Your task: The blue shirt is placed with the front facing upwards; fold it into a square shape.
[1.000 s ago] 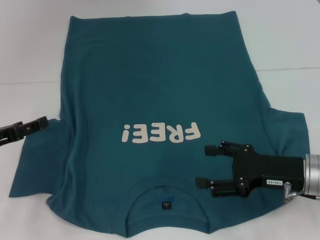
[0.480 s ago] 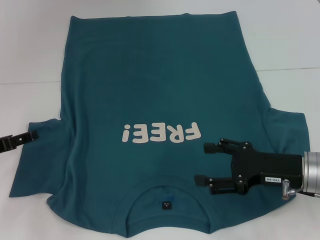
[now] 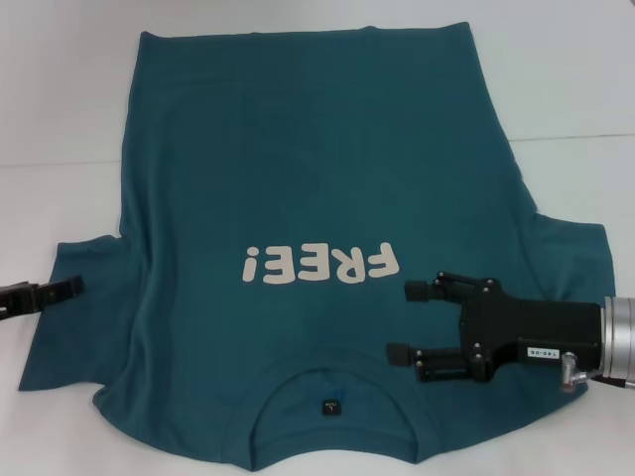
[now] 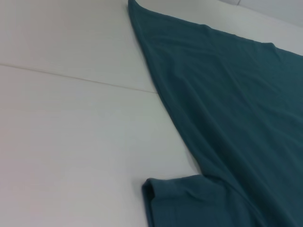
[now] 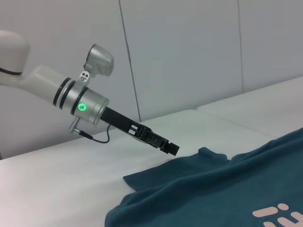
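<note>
You've got the right gripper (image 3: 409, 322) spread wide over the blue shirt (image 3: 317, 178), just beside the neckline (image 3: 332, 382) and below the "FREE!" lettering (image 3: 317, 264); left gripper (image 3: 71, 287) sits at the edge of the shirt's left sleeve (image 3: 74, 317), can't tell its finger state; shirt lies flat, front up, on the white table (image 3: 60, 119), both sleeves spread out; collar label (image 3: 328, 407) visible.
</note>
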### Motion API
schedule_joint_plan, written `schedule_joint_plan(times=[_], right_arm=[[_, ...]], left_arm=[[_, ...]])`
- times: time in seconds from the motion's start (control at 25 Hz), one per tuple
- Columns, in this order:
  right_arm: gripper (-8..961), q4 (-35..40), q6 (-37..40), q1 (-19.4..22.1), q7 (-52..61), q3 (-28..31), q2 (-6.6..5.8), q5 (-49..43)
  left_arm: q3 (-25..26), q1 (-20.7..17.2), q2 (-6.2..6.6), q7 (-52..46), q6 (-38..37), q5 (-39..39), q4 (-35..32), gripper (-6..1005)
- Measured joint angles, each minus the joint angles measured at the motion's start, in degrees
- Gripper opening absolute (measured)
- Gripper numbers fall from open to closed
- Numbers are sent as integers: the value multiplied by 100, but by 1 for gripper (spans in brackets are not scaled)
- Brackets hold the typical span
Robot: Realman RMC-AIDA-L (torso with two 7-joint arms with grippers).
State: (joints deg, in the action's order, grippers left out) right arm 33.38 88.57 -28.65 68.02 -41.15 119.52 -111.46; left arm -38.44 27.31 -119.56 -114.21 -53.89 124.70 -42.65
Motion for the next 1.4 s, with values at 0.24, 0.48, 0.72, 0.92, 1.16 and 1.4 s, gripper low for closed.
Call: schedule_joint_plan(times=[0.24, 0.48, 0.72, 0.92, 1.16, 1.4], right_arm=[[947, 2, -2, 0, 0, -24, 0, -3], [947, 23, 12, -7, 75, -25, 0, -9], [947, 81, 21, 36, 151, -35, 0, -18], [947, 81, 45, 58, 168, -43, 0, -18], [947, 81, 97, 69, 172, -43, 0, -17], [947, 80, 191, 73, 258, -40, 0, -16]], left_arm=[[-42, 44, -8, 48, 94, 11, 119, 905], [-66, 47, -6, 46, 143, 11, 216, 904], [-67, 53, -6, 48, 54, 11, 243, 887], [-63, 72, -1, 52, -66, 1, 276, 730], [-37, 72, 4, 53, -222, -41, 239, 593], [-24, 50, -3, 156, -320, -49, 246, 468]])
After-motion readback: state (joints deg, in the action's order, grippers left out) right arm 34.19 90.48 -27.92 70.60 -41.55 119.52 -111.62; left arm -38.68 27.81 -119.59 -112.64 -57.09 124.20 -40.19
